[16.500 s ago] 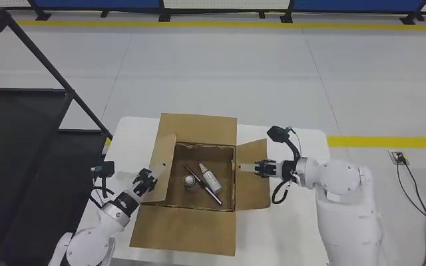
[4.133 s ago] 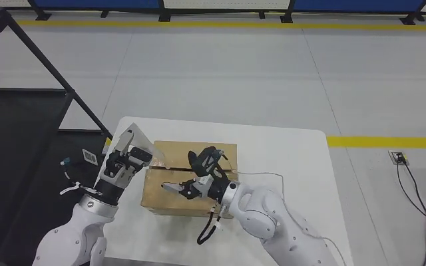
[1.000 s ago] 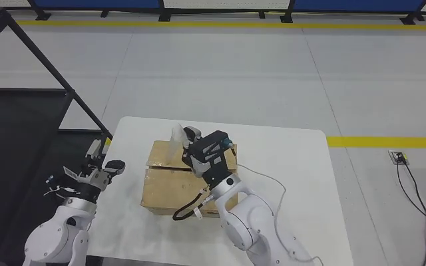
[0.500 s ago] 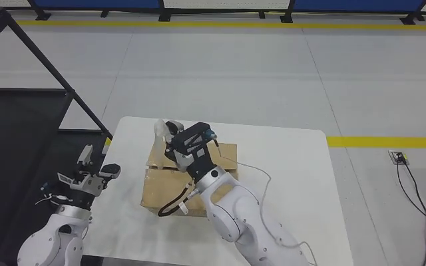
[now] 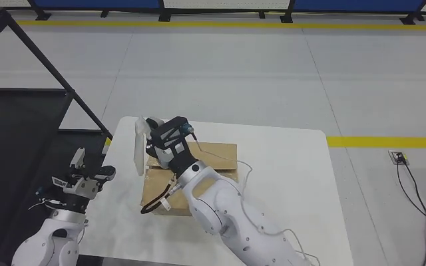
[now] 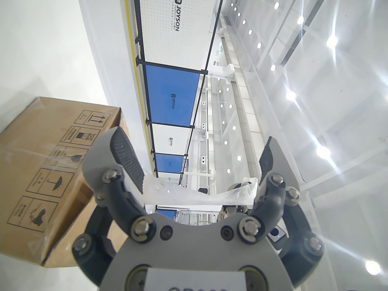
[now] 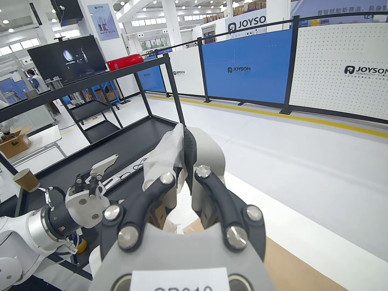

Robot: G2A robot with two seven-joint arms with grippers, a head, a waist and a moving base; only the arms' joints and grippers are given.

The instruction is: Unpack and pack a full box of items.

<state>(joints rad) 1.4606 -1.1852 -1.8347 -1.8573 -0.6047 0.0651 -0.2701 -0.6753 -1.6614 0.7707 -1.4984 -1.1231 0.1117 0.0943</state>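
At the left end of the cardboard box, the right gripper (image 7: 183,145) is pinched tight on a clear tape strip (image 7: 165,149), which is crumpled between its pads. From above, the strip hangs down from the gripper beside the left end of the box (image 5: 214,155). Whether its lower end is stuck to the cardboard cannot be made out. The box sits with its top flaps lying flat, near the left side of the white table (image 5: 293,193). The left gripper (image 6: 194,152) waits just off the table's left edge, well apart from the box, with its jaws spread wide and nothing between them. The tape looks almost weightless, limp and sticky, so it is likely to cling to the pads and to itself. It is probably best held by one end and kept taut. The box looks stiff but light. Its flaps would be easiest to lift by their free edges along the centre seam, and a push there could slide the whole box across the smooth tabletop.
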